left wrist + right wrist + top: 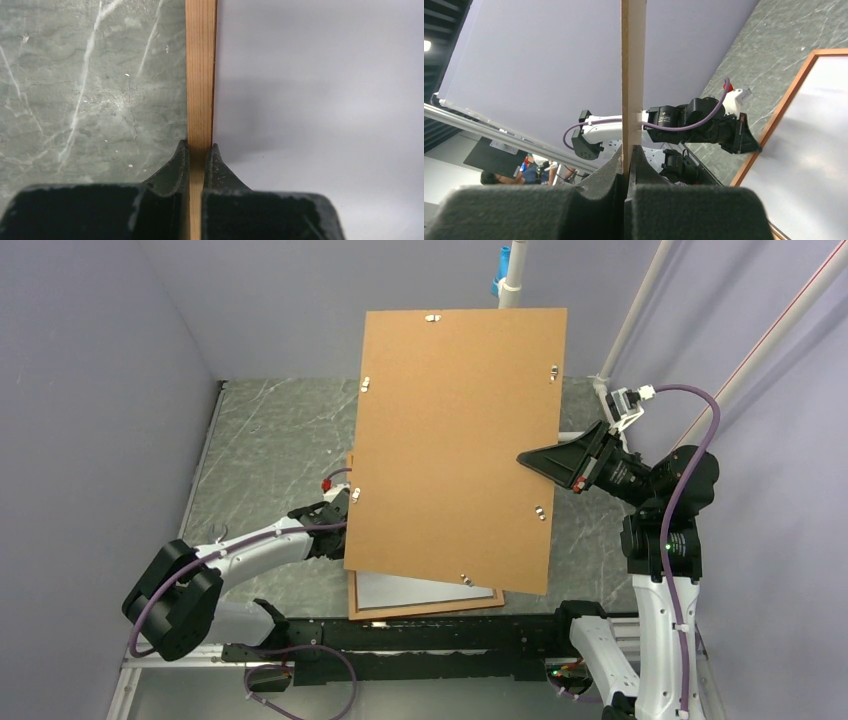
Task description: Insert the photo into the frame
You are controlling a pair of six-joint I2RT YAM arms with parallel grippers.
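Brown fibreboard fills the middle of the top view: the backing board [455,440], held up clear of the worktop [270,450] and tilted, with small metal tabs [433,317] along its edges. My right end effector [530,460] is pressed together on the board's right edge. In the right wrist view its fingers [611,167] pinch the board, which is seen edge-on.

Under the board the frame [425,610] lies flat on the worktop, only its lower rail and a bit of its left side showing at lower centre. My left end effector [340,512] is pinching the frame's left rail. The left wrist view shows the orange-brown strip clamped between both fingers.

Inside the frame lies a pale, plain surface. It may be the photo [420,592] with its white back up, though I cannot tell it from the pane.
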